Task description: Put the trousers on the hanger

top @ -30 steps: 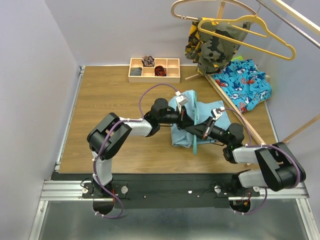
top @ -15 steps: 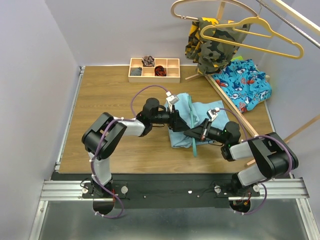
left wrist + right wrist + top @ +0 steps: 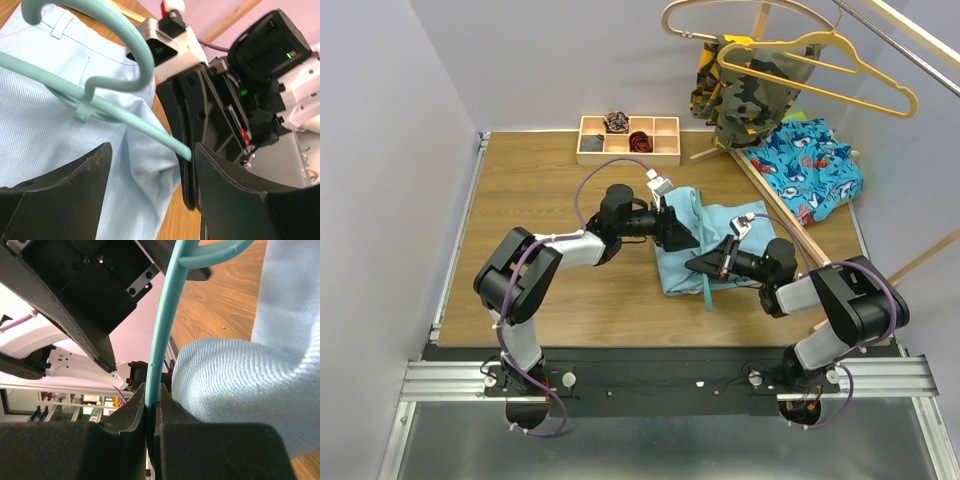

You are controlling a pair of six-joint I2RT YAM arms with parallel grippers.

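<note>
The light blue trousers [image 3: 718,222] lie wrinkled on the wooden table, right of centre. Across them lies the teal hanger [image 3: 708,292], with its hook end toward the far side. My right gripper [image 3: 698,264] is shut on the hanger's thin bar, and in the right wrist view [image 3: 152,395] the bar [image 3: 167,315] runs straight up out of the pinched pads beside a fold of trousers [image 3: 240,385]. My left gripper [image 3: 678,234] stands open just above the trousers' left edge. Its wrist view [image 3: 152,150] shows cloth [image 3: 40,130] and the hanger's bar [image 3: 100,102] between the spread fingers, touching neither.
A wooden compartment tray [image 3: 627,140] sits at the back. A camouflage garment [image 3: 740,85], a yellow hanger [image 3: 820,60] and a pale wooden hanger [image 3: 720,15] hang at the back right. Shark-print cloth [image 3: 805,170] lies below them, beside a slanting wooden slat [image 3: 790,220].
My left gripper has opened and drawn back to the left. The right gripper has kept its hold on the hanger and shifted slightly down.
</note>
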